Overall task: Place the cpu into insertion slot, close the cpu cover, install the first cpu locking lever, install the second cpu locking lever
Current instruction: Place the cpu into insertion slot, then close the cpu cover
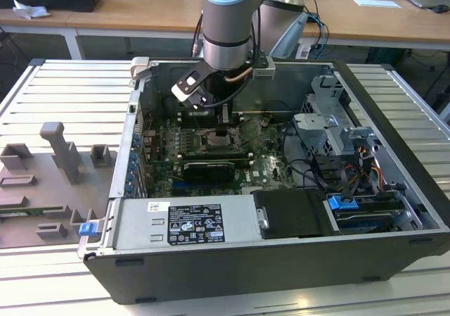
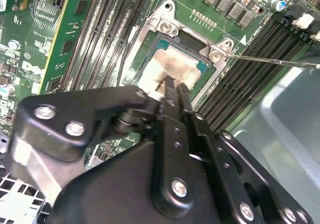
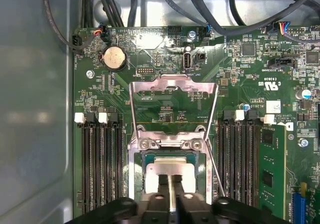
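With the cpu [image 3: 155,171] seated in the insertion slot [image 2: 190,39], my tool [image 3: 173,178] sits over it, pinched nearly together and holding nothing; cpu cover [image 3: 150,87] raised, locking lever [image 3: 215,171] unlatched.

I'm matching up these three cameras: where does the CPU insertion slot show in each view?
Exterior view: the insertion slot sits mid-motherboard, under the gripper.
Second wrist view: the insertion slot lies between the memory slots, just past the gripper.
First wrist view: the insertion slot lies beside the opened cpu cover, at the gripper.
Shared landmark: the gripper, over the slot in all three.
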Controlling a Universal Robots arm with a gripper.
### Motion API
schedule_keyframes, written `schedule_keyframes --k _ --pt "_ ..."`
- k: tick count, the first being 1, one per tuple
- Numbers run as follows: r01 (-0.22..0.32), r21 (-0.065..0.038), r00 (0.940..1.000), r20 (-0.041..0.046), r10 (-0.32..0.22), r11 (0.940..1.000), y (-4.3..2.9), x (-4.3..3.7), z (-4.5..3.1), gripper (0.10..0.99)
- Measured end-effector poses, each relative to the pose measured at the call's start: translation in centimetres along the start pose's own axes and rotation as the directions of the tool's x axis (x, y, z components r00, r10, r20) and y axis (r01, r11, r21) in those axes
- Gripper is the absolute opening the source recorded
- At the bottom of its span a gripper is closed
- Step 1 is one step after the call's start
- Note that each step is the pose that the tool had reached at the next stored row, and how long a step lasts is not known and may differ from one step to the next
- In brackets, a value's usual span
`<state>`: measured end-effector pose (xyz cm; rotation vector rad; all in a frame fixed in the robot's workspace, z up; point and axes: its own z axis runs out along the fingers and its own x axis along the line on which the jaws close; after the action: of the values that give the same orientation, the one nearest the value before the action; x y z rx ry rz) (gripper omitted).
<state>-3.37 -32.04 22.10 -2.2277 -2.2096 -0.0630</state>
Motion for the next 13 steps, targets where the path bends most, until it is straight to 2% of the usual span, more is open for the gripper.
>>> schedule_keyframes --k 1,13 --pt "0.000 0.000 1.0000 0.0000 0.000 1.0000 0.00 0.00 -0.04 0.106" --pt "0.000 0.000 1.0000 0.0001 0.000 1.0000 0.14 0.00 -0.34 0.106"
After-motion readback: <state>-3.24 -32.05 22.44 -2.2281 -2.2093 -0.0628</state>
